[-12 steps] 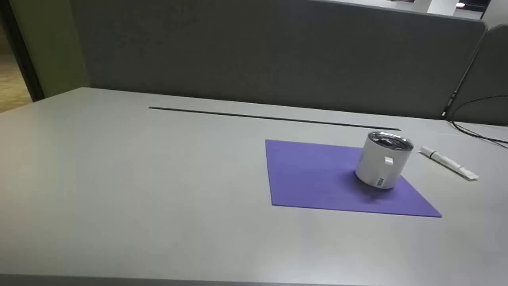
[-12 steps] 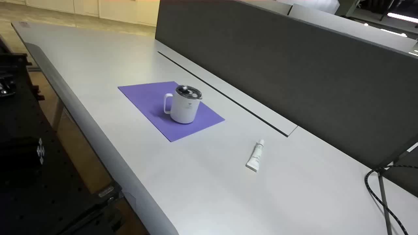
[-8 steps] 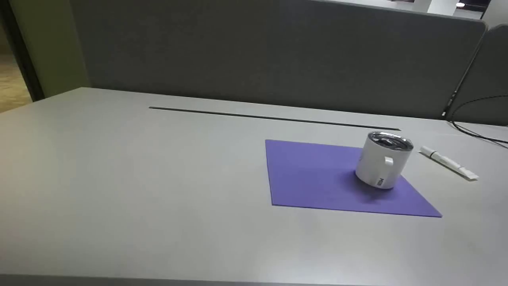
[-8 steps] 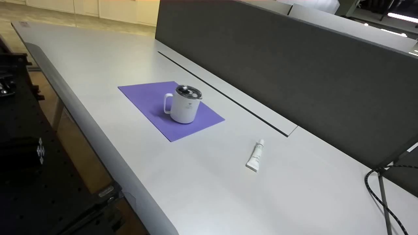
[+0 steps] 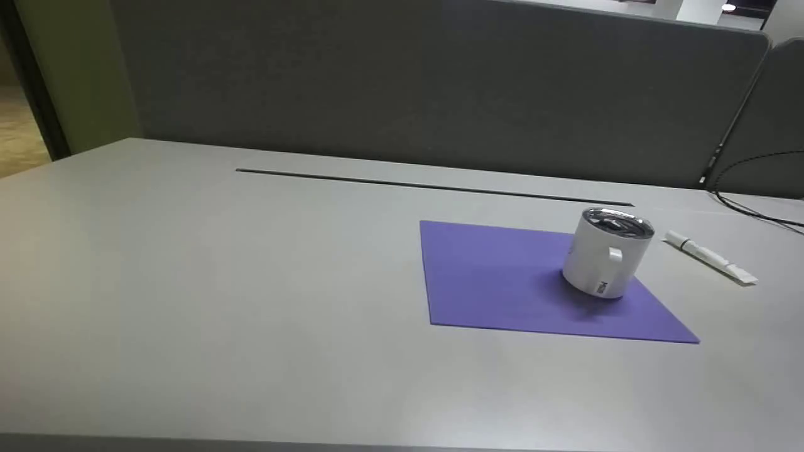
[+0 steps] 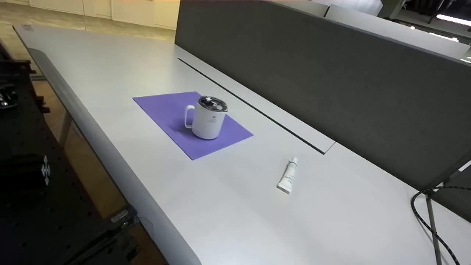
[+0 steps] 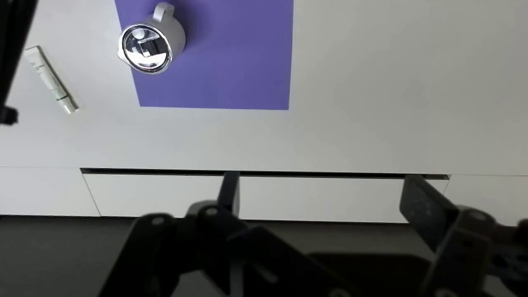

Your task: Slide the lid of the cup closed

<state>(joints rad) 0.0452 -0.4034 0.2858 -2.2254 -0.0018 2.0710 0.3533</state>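
A dark grey, matt panel (image 6: 312, 73) runs behind a smooth, pale table (image 5: 251, 282) crossed by a long, thin black slot (image 7: 313, 174). On the table lies a flat purple mat (image 6: 165, 106) with straight edges. The cup (image 6: 206, 123) stands upright on the mat near one edge: smooth white, cylindrical, with a looped handle (image 6: 186, 117) and a small lip (image 7: 122, 54) at the rim. The round lid (image 6: 212, 104), dark and glossy with mirror-like glints, sits on top; whether it is slid closed I cannot tell. Near the mat lies a white tube (image 6: 288, 176), flattened at one end, with a rounded cap at the other. A black cord (image 6: 452, 187) curls by the panel. In the wrist view the black gripper (image 7: 323, 181) has its blocky fingers (image 7: 427, 210) spread wide.
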